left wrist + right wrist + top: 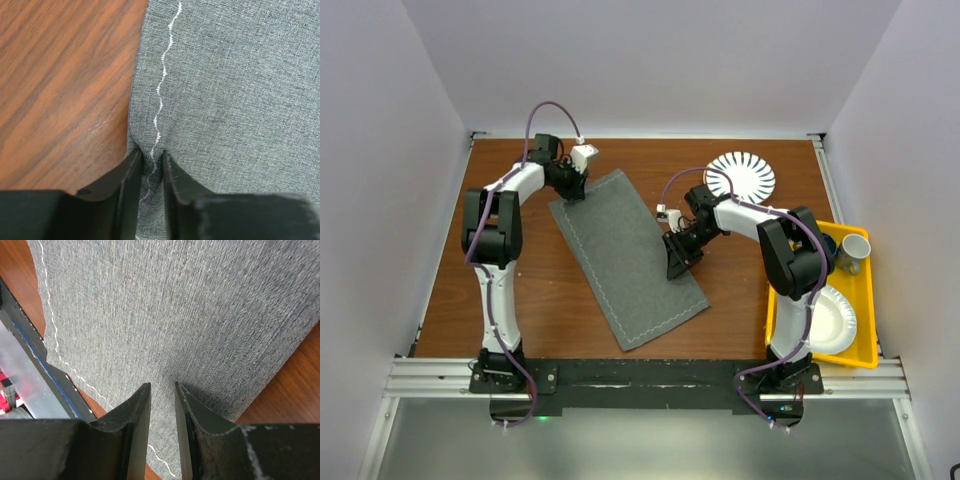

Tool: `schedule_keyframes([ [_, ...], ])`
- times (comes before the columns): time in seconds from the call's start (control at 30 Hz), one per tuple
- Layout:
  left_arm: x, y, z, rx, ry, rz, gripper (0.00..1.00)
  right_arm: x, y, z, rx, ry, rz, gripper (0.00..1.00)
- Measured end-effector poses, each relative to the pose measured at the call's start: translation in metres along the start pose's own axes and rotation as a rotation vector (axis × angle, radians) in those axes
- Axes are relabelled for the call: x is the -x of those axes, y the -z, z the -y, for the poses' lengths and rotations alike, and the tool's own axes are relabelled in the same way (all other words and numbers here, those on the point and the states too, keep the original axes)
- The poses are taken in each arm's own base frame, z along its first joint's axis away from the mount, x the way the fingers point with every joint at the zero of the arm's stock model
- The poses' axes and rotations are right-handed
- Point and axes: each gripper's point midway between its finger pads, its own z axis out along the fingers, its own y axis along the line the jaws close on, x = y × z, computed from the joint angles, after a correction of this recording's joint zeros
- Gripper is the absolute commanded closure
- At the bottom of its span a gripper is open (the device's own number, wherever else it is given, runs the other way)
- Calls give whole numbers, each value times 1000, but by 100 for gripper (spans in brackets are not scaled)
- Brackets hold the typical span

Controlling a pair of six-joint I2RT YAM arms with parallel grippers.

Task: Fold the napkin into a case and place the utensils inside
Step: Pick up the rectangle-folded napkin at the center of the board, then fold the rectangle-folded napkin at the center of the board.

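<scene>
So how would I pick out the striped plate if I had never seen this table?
Take the brown wooden table and look to its far right corner, beyond the grey napkin and the yellow tray. The striped plate lies there flat on the wood. Unlike the plain white plate in the tray, it has dark stripes fanning out to its rim.

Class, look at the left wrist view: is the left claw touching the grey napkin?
Touching. The left wrist view shows the left claw closed on the napkin at its stitched hem, with the cloth puckered between both fingers.
</scene>
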Motion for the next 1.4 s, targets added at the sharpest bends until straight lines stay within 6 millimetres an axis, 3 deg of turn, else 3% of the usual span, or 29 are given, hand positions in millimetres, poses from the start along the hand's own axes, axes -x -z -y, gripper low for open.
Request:
schedule_keyframes([
  [0.13,0,0,-3,13,-12,-3,100,0,0,0,0,-6,0,67],
  [0.4,4,3,-3,15,-46,-1,100,11,7,-5,11,-19,23,61],
  [0.57,26,29,16,25,-142,34,100,31,33,-6,19,-26,103,59],
  [0.77,59,70,77,-7,-265,100,100,34,69,9,1,-87,179,57],
  [0.87,59,82,117,-57,-308,116,100,28,78,17,-10,-118,190,57],
  [1.17,-8,85,265,-325,-283,10,100,14,84,24,-20,-147,176,56],
  [1.23,-17,86,288,-371,-277,-7,100,13,85,26,-29,-145,175,56],
  [1.27,-24,87,308,-413,-276,-20,96,12,86,28,-34,-144,172,56],
  [1.37,-34,91,339,-476,-267,-44,43,10,87,30,-42,-142,168,53],
  [1.4,-36,92,345,-494,-272,-46,37,9,87,30,-42,-140,166,52],
])
